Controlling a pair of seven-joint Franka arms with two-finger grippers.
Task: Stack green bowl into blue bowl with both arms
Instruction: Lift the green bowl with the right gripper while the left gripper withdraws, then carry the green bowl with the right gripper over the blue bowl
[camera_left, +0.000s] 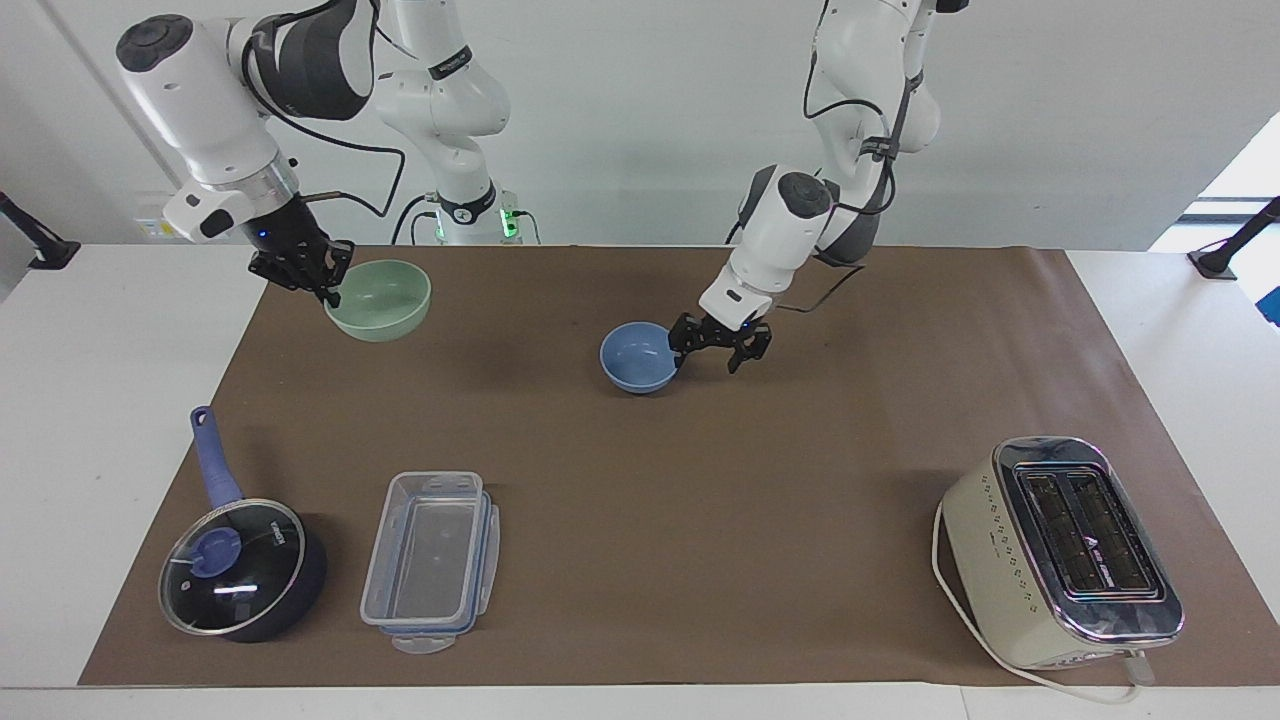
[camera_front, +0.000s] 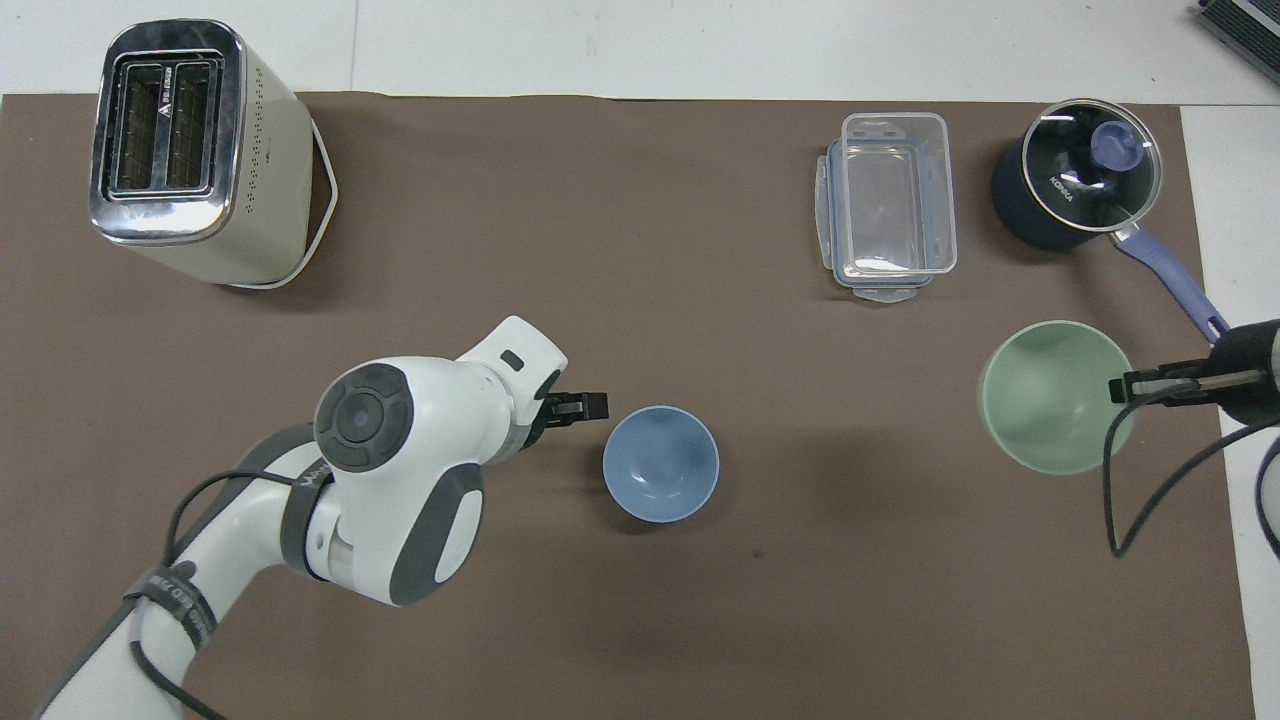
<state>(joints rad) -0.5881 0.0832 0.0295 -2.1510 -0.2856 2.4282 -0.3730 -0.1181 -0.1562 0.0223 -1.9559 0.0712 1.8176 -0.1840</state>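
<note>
From overhead my right arm runs off the picture's edge, so little more than its tool on the green bowl's rim shows. That tool covers the stretch of rim it grips. My left arm's bulky wrist hides the brown mat beneath it. Facing, both arms' upper links are cut off at the top. The saucepan's lid lettering is too small to read there, and the toaster's cord slips partly out of sight under it.
</note>
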